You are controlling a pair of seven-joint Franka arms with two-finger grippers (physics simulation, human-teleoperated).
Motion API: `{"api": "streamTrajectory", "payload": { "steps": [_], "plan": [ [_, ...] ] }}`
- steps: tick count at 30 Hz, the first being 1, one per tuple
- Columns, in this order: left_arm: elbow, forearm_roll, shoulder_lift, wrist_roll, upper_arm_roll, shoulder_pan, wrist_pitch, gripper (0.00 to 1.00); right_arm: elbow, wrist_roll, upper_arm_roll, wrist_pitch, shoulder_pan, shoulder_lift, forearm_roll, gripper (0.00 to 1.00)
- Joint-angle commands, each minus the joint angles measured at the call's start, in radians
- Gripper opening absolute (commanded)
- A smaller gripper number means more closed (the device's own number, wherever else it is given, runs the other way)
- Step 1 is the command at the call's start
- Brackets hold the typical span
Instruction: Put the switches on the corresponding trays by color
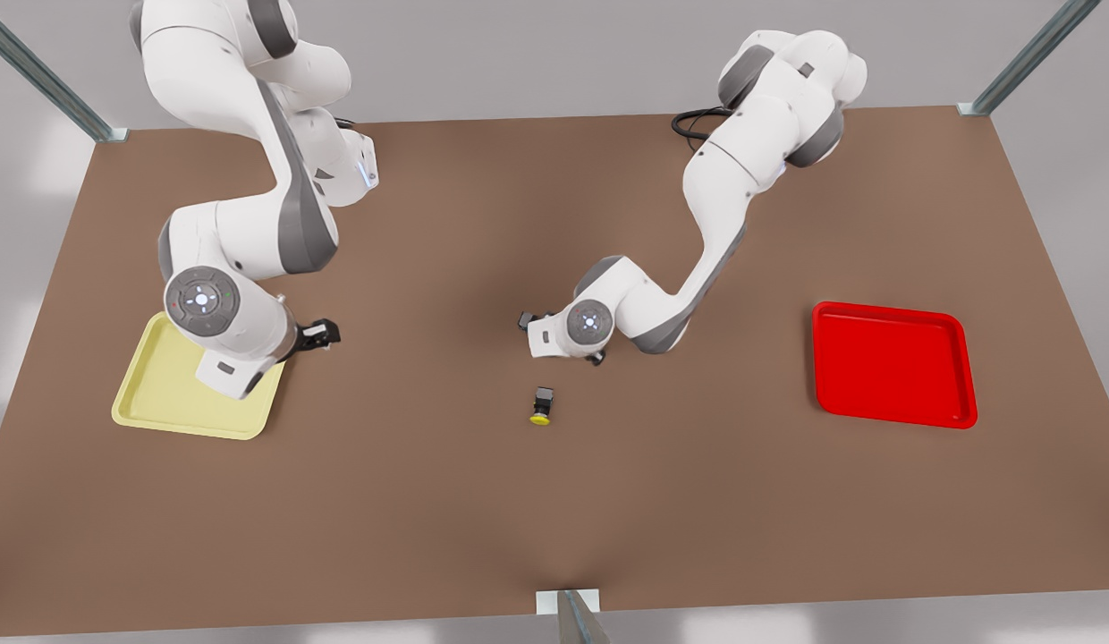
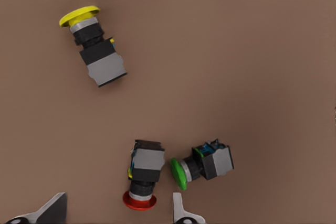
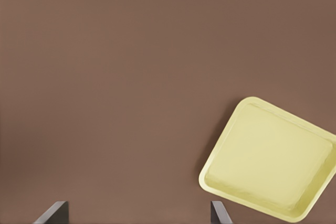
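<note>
Left wrist view first: my left gripper (image 2: 115,214) has its fingers (image 2: 179,209) spread wide, with nothing clamped. The red switch (image 2: 143,174) lies on its side on the table (image 2: 252,51), and its round red cap sits between the two fingertips, nearer one than the other. I cannot tell whether either fingertip touches it. Just beside its grey body lies the green switch (image 2: 207,163), also on its side, with its cap pointing at the red one; I cannot tell whether the two touch. The yellow switch (image 2: 94,45) lies farther out on bare table, on its side, well clear of the fingers.

In the front view this left gripper (image 1: 561,338) hangs low near the table's middle, on the arm that reaches in from the front view's right. The yellow switch (image 1: 542,407) lies just in front of it. The red tray (image 1: 894,365) sits well apart, toward the front view's right.

The right gripper (image 3: 136,216) also has its fingers (image 3: 56,212) apart and holds nothing. Below them is bare table, and the yellow tray (image 3: 268,161) lies off to one side. In the front view the right gripper (image 1: 241,367) hovers over the yellow tray's (image 1: 161,394) inner corner at the front view's left, waiting.
</note>
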Motion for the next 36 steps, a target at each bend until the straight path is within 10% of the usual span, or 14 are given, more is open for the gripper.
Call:
{"api": "streamTrajectory", "payload": {
  "steps": [1,17,20,36],
  "plan": [
    [0.006,0.026,0.009,-0.135,-0.001,-0.017,0.209,1.0,0.001,0.003,0.0,0.024,0.001,0.001,-0.002,1.0],
    [-0.026,0.153,0.04,0.039,0.034,-0.058,0.168,1.0,-0.006,0.003,-0.006,0.026,0.001,0.022,-0.002,1.0],
    [-0.031,0.15,0.047,0.031,0.036,-0.06,0.174,0.79,-0.006,0.003,-0.006,0.026,0.001,0.024,-0.002,1.0],
    [-0.061,0.152,0.058,-0.007,0.034,-0.075,0.206,0.82,-0.008,0.0,-0.009,0.034,-0.001,0.038,-0.002,1.0]
  ]
}}
